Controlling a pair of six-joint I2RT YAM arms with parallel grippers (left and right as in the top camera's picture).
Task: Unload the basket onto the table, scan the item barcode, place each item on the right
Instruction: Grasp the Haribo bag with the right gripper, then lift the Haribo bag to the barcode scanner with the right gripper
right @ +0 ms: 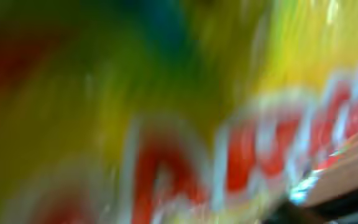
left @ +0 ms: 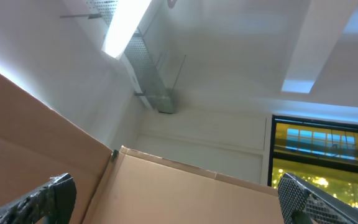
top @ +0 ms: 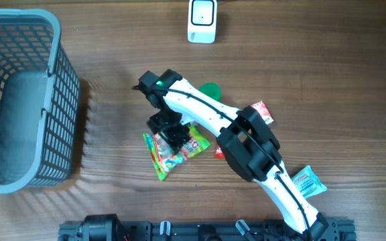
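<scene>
White arm, black pincer, green lid

It looked like a mock shop checkout indoors: a grey shopping basket, a white barcode scanner and snack packets on a wooden worktop, with a strip light on the ceiling.

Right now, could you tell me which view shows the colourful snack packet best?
Overhead: the snack packet lies on the table, partly under the right gripper. The right wrist shows only a blurred close-up of its print; the left wrist shows none of it.
</scene>
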